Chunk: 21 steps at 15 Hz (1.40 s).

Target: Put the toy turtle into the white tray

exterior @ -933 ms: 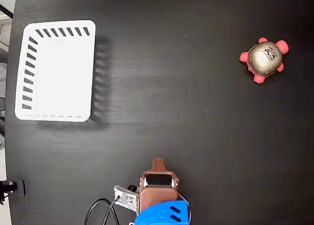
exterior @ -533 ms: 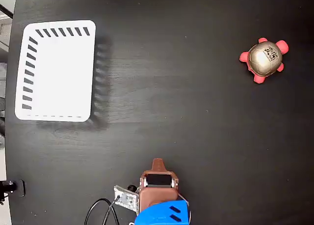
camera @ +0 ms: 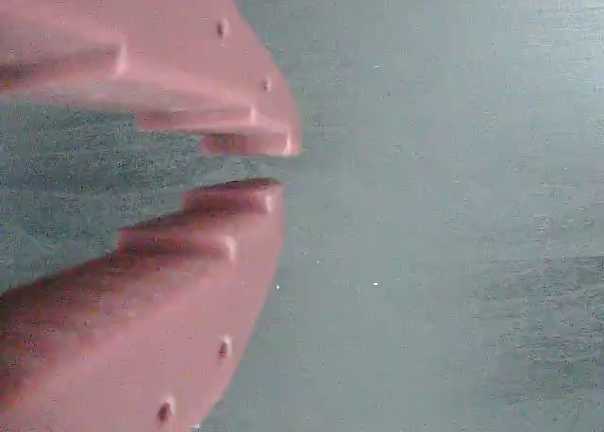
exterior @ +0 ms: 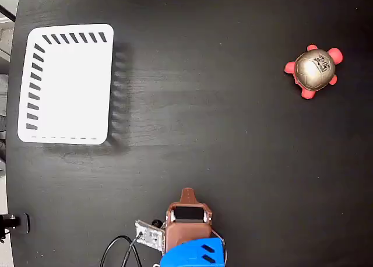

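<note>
Turtle's goal first: the white tray (exterior: 65,84) lies on the black table (exterior: 204,133), far left of my base (exterior: 187,232) and farther up the fixed view. Up and far right of my base sits the toy turtle (exterior: 314,70), untouched. My gripper (camera: 269,163) holds nothing, fingertips nearly together.

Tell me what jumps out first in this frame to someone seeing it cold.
In the fixed view, the white tray glares against the black table at upper left, with nothing in it. The gold-shelled turtle with pink legs sits alone at upper right, far from it. The arm is tucked at the bottom edge; in the wrist view, the gripper is nearly closed on nothing.
</note>
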Motion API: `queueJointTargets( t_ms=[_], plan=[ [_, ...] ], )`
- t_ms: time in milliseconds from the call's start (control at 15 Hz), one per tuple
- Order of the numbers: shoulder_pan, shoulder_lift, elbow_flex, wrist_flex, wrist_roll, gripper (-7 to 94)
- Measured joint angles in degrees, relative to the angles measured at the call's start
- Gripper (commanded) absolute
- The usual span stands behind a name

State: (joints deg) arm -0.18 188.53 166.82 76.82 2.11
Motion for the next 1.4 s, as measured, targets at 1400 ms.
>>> queueJointTargets(
  t_ms=[1400],
  plan=[
    [21.6,-87.5,-69.3,-7.3,-23.6,0]
  ],
)
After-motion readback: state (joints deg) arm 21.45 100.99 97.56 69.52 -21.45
